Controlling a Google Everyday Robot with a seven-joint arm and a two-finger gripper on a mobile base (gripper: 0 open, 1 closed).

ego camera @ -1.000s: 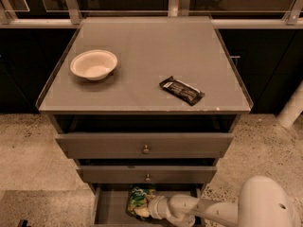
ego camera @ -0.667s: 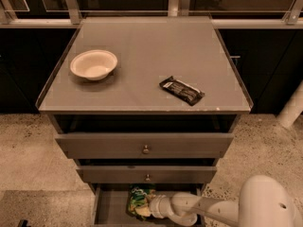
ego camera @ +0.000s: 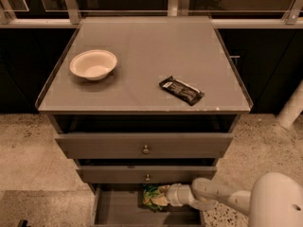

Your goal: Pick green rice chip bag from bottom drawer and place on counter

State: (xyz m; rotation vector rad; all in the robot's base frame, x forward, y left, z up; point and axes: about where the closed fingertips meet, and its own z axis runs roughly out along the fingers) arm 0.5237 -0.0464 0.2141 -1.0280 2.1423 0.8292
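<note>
The green rice chip bag point(ego camera: 151, 196) lies inside the open bottom drawer point(ego camera: 118, 212), near its middle under the second drawer's front. My gripper point(ego camera: 162, 196) reaches in from the right, low in the drawer, right against the bag's right side. The white arm point(ego camera: 222, 197) runs from the lower right. The counter point(ego camera: 142, 46) is the grey cabinet top above.
A white bowl point(ego camera: 93, 64) sits on the counter's left part. A flat black bar wrapper point(ego camera: 182, 90) lies right of the middle. Two upper drawers with round knobs point(ego camera: 146, 149) are slightly open. A white post point(ego camera: 291, 108) stands at the right on the speckled floor.
The gripper has moved right and slightly up in the drawer. The bag has moved right too; nothing else has moved.
</note>
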